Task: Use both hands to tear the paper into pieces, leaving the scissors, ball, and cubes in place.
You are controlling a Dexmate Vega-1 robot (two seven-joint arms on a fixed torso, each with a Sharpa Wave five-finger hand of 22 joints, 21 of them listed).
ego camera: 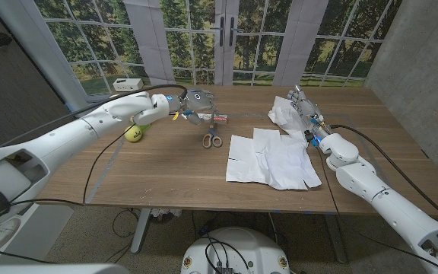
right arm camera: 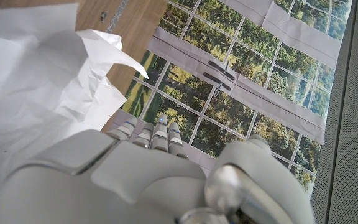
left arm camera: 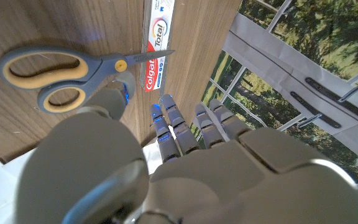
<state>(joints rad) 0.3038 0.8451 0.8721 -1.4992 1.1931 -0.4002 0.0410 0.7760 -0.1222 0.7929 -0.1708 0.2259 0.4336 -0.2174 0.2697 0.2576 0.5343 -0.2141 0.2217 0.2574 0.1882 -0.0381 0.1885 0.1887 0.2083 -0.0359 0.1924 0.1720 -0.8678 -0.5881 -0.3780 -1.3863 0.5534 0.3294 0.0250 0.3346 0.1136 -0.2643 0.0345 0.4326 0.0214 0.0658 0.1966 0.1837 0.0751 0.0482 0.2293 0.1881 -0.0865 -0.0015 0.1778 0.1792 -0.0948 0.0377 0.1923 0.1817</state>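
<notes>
A: Head view first. We have the left hand [ego camera: 196,105] hanging over the table at about eleven o'clock from the centre, just above the scissors [ego camera: 212,139], with nothing in it as far as we can see. The right hand [ego camera: 304,110] is out at two o'clock, fingers up against a crumpled piece [ego camera: 286,113] of white paper; whether it grips that piece we can't tell.

B: And the main paper [ego camera: 271,158] lies at about four o'clock, creased, ragged along its edges, with what look like splits. We'd judge the tearing well begun, though the big sheet could take more. The yellow-green ball [ego camera: 133,134] sits at nine o'clock under the left forearm, and a toothpaste box [ego camera: 220,118] is just beyond the scissors.

A: Left wrist view now. The scissors [left arm camera: 55,71] have grey plastic handles with tan lining and thin metal blades, the tips lying across the glossy toothpaste box [left arm camera: 154,43]. The grey fingers [left arm camera: 166,121] are loosely extended, holding nothing (cubes we can't pick out).

B: Right wrist view: thin, matte, crinkled paper [right arm camera: 36,93] with a sharp torn point lies on the wood grain. The smooth white-grey fingers [right arm camera: 151,134] point away, apparently bare, grip unclear.
</notes>
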